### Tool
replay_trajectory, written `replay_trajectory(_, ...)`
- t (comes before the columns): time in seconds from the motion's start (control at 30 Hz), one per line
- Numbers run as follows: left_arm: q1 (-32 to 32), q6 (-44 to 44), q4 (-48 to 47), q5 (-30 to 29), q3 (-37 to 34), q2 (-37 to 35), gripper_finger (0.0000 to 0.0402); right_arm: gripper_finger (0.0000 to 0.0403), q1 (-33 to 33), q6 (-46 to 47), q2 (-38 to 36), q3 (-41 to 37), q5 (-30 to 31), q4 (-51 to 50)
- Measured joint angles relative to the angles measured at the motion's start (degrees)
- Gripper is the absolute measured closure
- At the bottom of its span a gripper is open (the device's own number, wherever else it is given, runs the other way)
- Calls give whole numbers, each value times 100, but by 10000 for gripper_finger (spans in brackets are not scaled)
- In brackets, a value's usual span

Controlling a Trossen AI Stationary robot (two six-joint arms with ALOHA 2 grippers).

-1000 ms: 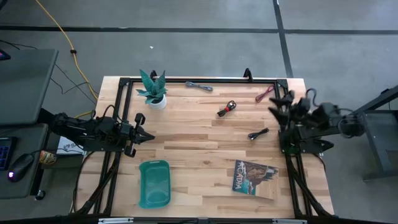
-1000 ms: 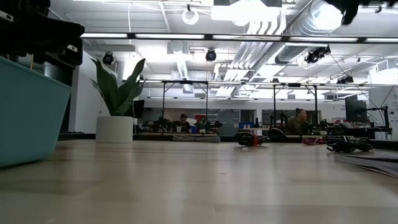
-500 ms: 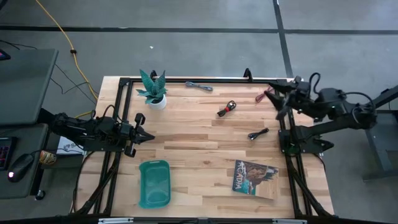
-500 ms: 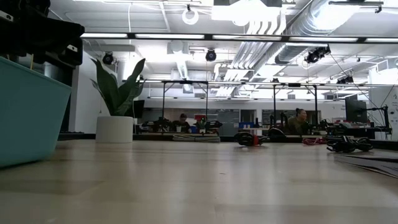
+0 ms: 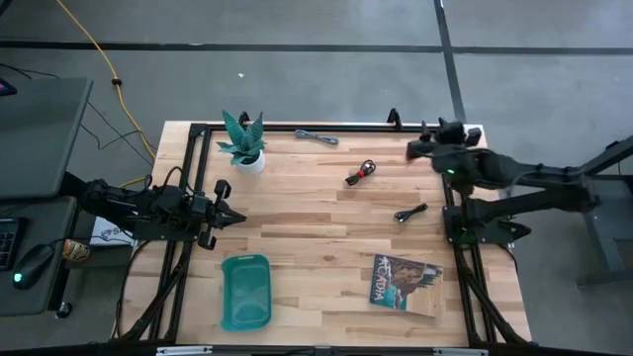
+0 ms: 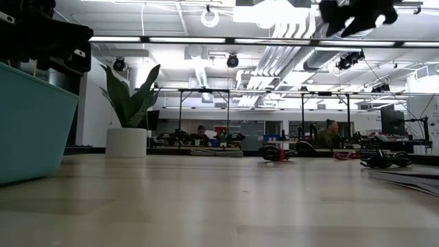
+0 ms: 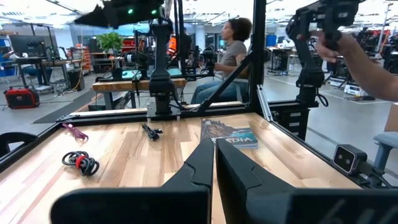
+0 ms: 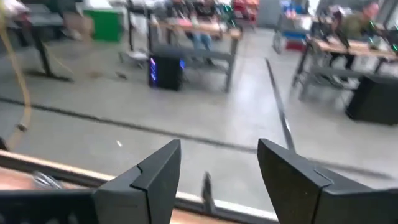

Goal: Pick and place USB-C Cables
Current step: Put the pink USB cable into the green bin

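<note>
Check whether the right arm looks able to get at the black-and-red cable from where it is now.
Probably yes. The right gripper hangs over the far right corner with its jaws open and empty. The black-and-red cable lies on bare wood just inward of it, with nothing between them and nothing on top of it.

Robotics lab: workbenches (image 7: pixel 124 84), exposed ceiling ducts (image 6: pixel 302 27), seated person (image 7: pixel 227 59)

The magazine (image 5: pixel 405 280) cover reads "ACADIA", as far as legible.
</note>
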Motion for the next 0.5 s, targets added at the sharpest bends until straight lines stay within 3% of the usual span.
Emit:
replay_trajectory(0.3, 0, 1, -1, 0, 1, 2, 401, 196, -2020, 1453, 618, 0, -1467, -1139)
replay_trajectory(0.5, 0, 0, -1, -1, 2, 1, 401, 197, -2617, 2062, 1356, 0, -1798, -1398)
